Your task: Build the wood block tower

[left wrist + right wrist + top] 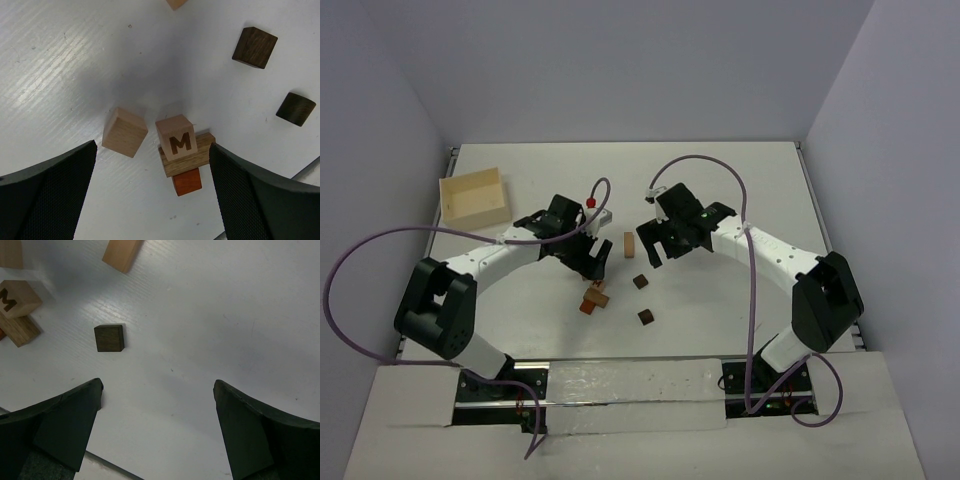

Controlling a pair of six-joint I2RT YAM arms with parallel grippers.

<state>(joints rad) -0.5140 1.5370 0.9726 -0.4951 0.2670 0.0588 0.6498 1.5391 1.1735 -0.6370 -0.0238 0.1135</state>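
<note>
White table [740, 190], lavender walls [620, 70]. The tower [182, 155] stands near the front centre of the table. It is two pieces high: a mid-brown slab over an orange-red block, with a pale cube lettered M [176, 139] just behind.

A plain tan cube [124, 132] sits just beside it, not touching. A dark square block [254, 47] and a dark rounded block [295, 108] lie apart to its right in the top view. The longer tan piece [629, 244] lies farther back.

The left gripper [594, 263] hangs over the stack, jaws spread wide, holding nothing. The right gripper [157, 385] is above bare table near the dark square block, jaws wide, empty. A pale wooden box [475, 200] sits far left.
</note>
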